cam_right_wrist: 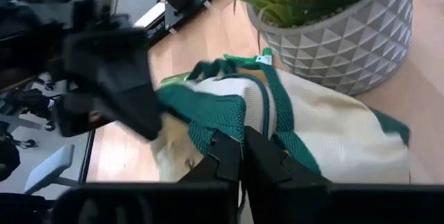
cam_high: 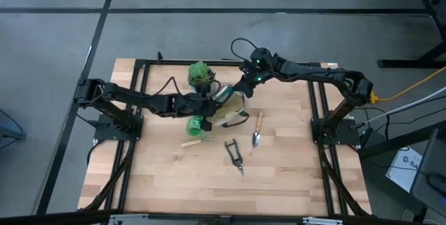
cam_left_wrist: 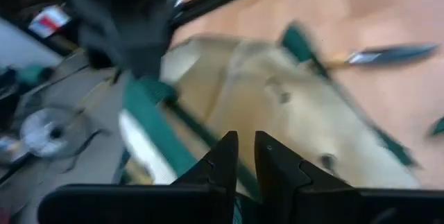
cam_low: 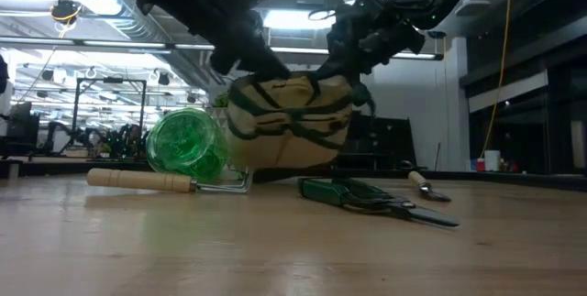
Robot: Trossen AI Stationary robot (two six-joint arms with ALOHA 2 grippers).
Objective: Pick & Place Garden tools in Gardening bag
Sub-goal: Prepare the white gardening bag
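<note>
The beige gardening bag with green trim (cam_high: 231, 108) lies between my two grippers, near the plant in the white pot (cam_high: 201, 74). My right gripper (cam_high: 244, 91) is shut on its rim; my left gripper is slightly open and holds nothing. The green spray bottle (cam_high: 195, 124) lies on its side by the bag. The wooden-handled hand rake (cam_high: 191, 142), the pruning shears (cam_high: 235, 157) and the trowel (cam_high: 256, 131) lie flat on the table nearer the front. My left gripper is near the bag's green-trimmed rim (cam_left_wrist: 239, 182) with nothing between its two fingers, coming from the table's left. The right wrist view shows it near the trim (cam_right_wrist: 173, 102). The bag's mouth edge is pulled up below it. My right gripper pinches the green trim at the bag's rim (cam_right_wrist: 239, 123) between its two fingers, slanting down from the far right. The low view shows the bag (cam_low: 289, 122) hanging from my right gripper; I cannot tell whether its bottom (cam_low: 284, 169) touches the table.
The white pot (cam_right_wrist: 347, 37) stands close behind the bag. Black frame rails (cam_high: 139, 113) run along the table's left and right sides. Bare wooden tabletop (cam_high: 209, 183) lies toward the near edge.
</note>
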